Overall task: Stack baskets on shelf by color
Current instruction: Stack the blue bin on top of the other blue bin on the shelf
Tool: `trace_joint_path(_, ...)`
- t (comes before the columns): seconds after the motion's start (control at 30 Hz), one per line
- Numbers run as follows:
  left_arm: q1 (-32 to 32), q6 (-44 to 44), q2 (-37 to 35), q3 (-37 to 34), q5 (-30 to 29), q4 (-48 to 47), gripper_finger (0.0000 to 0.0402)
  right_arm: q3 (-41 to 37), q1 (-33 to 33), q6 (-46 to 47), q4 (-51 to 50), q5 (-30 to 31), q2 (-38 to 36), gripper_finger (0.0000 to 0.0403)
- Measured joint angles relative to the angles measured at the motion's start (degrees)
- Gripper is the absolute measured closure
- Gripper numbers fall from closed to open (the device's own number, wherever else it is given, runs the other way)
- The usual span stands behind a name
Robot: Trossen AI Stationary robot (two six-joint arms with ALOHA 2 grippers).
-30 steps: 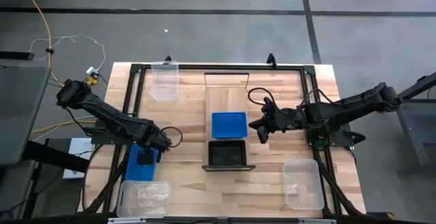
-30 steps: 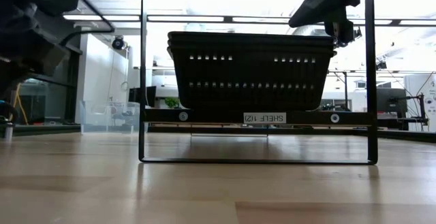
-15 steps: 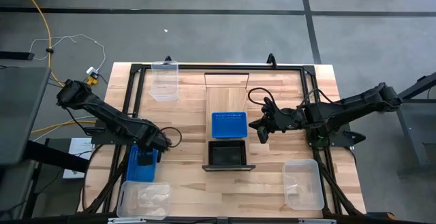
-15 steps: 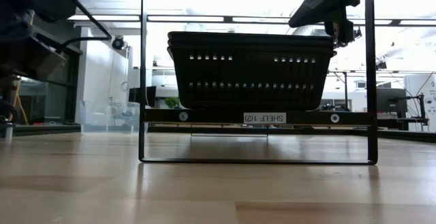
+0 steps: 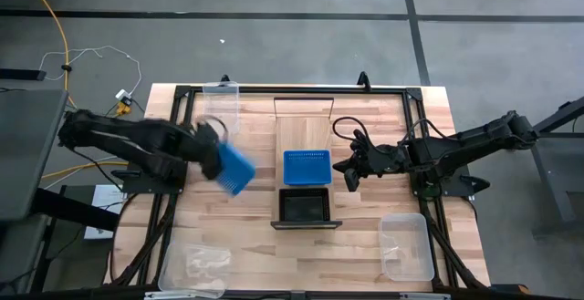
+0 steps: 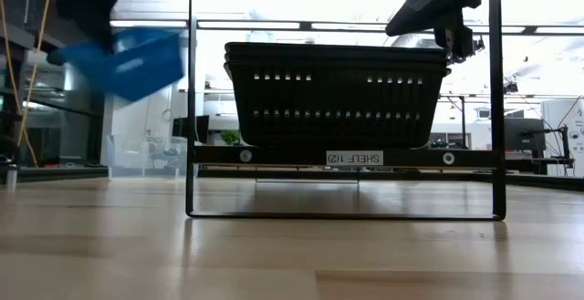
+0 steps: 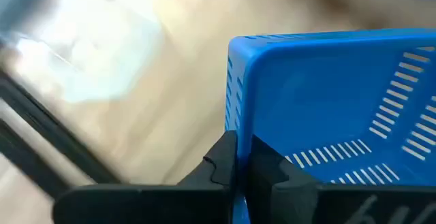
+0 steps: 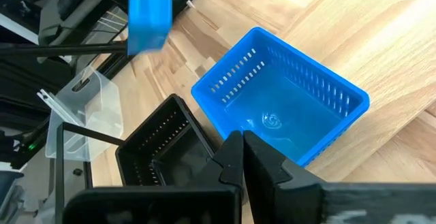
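Observation:
A blue basket (image 5: 235, 168) hangs in the air over the table's left half, with my left gripper (image 5: 213, 153) shut on it; the low view shows it tilted (image 6: 128, 61). On the shelf (image 5: 303, 118), a second blue basket (image 5: 306, 166) sits on its base, and stacked black baskets (image 5: 304, 206) sit at the near end (image 6: 336, 95). My right gripper (image 5: 349, 174) hovers shut and empty, just right of the shelf's blue basket (image 8: 279, 112). My left gripper pinches one end wall of the blue basket at its rim (image 7: 238, 108), close to a corner. One finger (image 7: 269, 173) is inside the basket and the other (image 7: 219, 164) is outside. The basket is lifted clear of the table and hangs tilted.
Clear baskets stand at the far left (image 5: 221, 107), the near left (image 5: 193, 265) and the near right (image 5: 406, 243). A dark frame (image 6: 191, 108) runs around the work area. Bare wood lies between the shelf and the side baskets.
My left gripper has taken hold of the blue basket at the table's near left. It has swung the basket up and toward the far edge and the shelf. The basket has left the table and now hangs tilted. My right arm has kept still.

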Motion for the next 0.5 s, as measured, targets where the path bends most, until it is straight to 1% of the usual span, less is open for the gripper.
trace_joint_path(0.07,1.8,-6.0,-2.9,1.7,-4.1,4.1,0.0401,0.0,0.0,0.7,0.0,0.2,0.0,0.0403)
trace_joint_path(0.13,2.6,-10.8,-5.6,1.9,-7.2,10.1,0.0401,0.0,0.0,1.2,0.0,0.9,0.0,0.0403)
trace_joint_path(0.2,2.5,-13.8,-7.3,1.6,-9.2,16.7,0.0401,0.0,0.0,1.2,0.0,1.1,0.0,0.0403)
trace_joint_path(0.27,1.5,-16.0,-7.5,1.1,-11.2,22.2,0.0401,0.0,0.0,1.2,0.0,1.5,0.0,0.0403)
trace_joint_path(0.33,-0.5,-18.6,-6.0,0.7,-13.8,27.5,0.0401,0.0,0.0,1.3,0.0,2.6,-0.1,0.0403)
trace_joint_path(0.43,-3.9,-22.1,-1.1,0.7,-18.0,35.9,0.0401,0.0,0.0,3.0,-0.1,5.7,-0.6,0.0403)
trace_joint_path(0.5,-5.7,-23.9,3.2,0.7,-18.6,42.1,0.0401,0.0,0.0,3.2,0.1,7.8,-1.4,0.0403)
